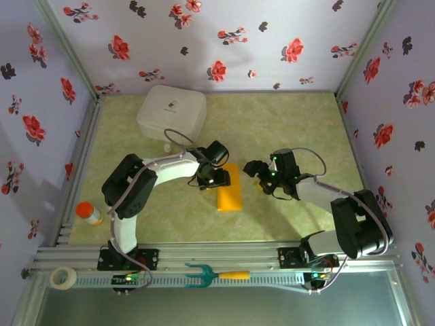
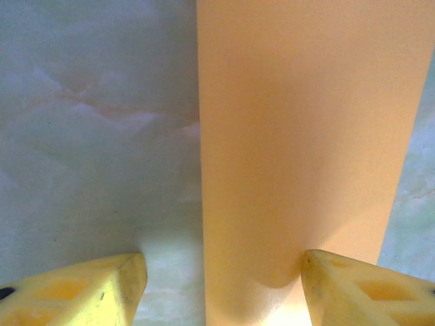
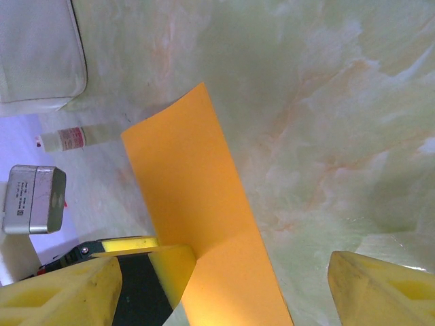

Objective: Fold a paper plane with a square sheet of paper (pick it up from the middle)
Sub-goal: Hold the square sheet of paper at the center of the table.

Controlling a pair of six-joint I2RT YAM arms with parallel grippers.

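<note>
The sheet of paper (image 1: 229, 191) is orange and lies on the table folded into a long narrow strip. My left gripper (image 1: 213, 179) hovers low at its left edge, jaws open. In the left wrist view the paper (image 2: 299, 136) runs up the frame, and the left gripper (image 2: 224, 288) straddles its left edge. One yellow fingertip (image 2: 340, 285) touches the paper; the other is over bare table. My right gripper (image 1: 254, 168) stands open just right of the strip. In the right wrist view the right gripper (image 3: 221, 292) spans the paper (image 3: 197, 197), which carries a diagonal crease.
A white box (image 1: 171, 112) sits at the back, with a small bottle (image 1: 167, 147) beside it. An orange-capped bottle (image 1: 88, 213) stands at the left edge. A tape roll (image 1: 63, 277) and a teal fork (image 1: 211, 274) lie on the front rail.
</note>
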